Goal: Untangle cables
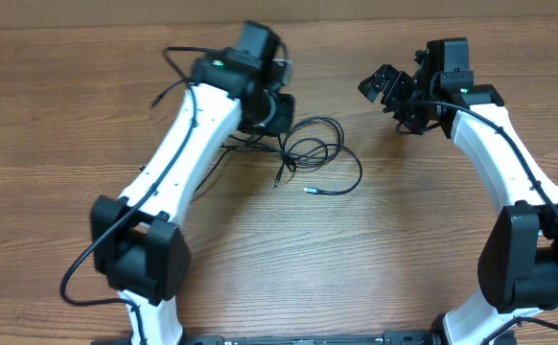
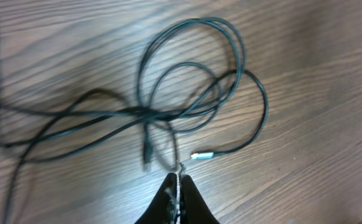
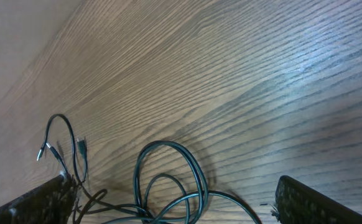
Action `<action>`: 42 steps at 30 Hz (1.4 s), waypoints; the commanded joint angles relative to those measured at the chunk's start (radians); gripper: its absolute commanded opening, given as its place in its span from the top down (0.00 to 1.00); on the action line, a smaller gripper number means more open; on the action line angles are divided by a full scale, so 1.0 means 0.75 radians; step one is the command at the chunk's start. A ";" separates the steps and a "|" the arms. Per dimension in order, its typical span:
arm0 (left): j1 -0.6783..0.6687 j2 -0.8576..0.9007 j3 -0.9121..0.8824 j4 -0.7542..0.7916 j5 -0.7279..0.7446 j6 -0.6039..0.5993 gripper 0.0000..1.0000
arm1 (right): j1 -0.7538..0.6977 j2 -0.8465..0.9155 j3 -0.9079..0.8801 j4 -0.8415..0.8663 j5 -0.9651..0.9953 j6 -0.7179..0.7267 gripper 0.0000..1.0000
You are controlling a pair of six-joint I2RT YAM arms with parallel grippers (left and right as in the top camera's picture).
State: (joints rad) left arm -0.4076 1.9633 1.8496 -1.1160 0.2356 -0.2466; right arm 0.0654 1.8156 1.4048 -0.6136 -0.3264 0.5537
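My left end effector [image 2: 180, 170] is closed, its fingers pinched together on a thin strand of the black cables [image 2: 190, 68]. The cables lie on the wooden table [image 1: 58, 105] in loose, overlapping loops just in front of it. One silver-tipped plug [image 2: 203, 155] rests near the fingertips. My right end effector [image 1: 386, 91] has its fingers spread wide apart, off to the right of the loops and clear of them.

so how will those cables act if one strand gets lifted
Probably floppy: the cables lie in slack, curling loops, so a lifted strand should sag. Likely light, being so thin. Where they cross in a bunch, pulling one may well drag the others along.
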 commanded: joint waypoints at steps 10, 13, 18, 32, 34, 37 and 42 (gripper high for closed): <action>-0.053 0.361 -0.019 0.003 -0.043 -0.021 0.29 | -0.003 0.002 0.013 0.008 -0.006 -0.007 0.00; -0.053 0.392 -0.019 -0.003 -0.043 -0.020 0.31 | -0.003 0.002 0.013 0.008 -0.006 -0.007 0.00; -0.053 0.400 -0.019 0.023 -0.048 -0.020 0.41 | -0.003 0.002 0.013 0.008 -0.006 -0.007 0.00; -0.056 0.400 -0.100 0.107 -0.209 -0.090 0.84 | -0.003 0.002 0.013 0.008 -0.006 -0.007 0.00; -0.056 0.400 -0.142 0.108 -0.262 -0.090 0.84 | -0.003 0.002 0.013 0.008 -0.006 -0.007 0.00; -0.042 0.400 -0.260 0.098 -0.426 -0.090 0.81 | -0.003 0.002 0.013 0.008 -0.006 -0.007 0.00; 0.017 0.400 -0.419 0.039 -0.526 -0.055 0.87 | -0.003 0.002 0.013 0.008 -0.006 -0.007 0.00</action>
State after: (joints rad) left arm -0.4320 2.2055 1.6295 -1.0668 -0.0696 -0.3069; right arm 0.0650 1.8156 1.4048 -0.6128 -0.3260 0.5533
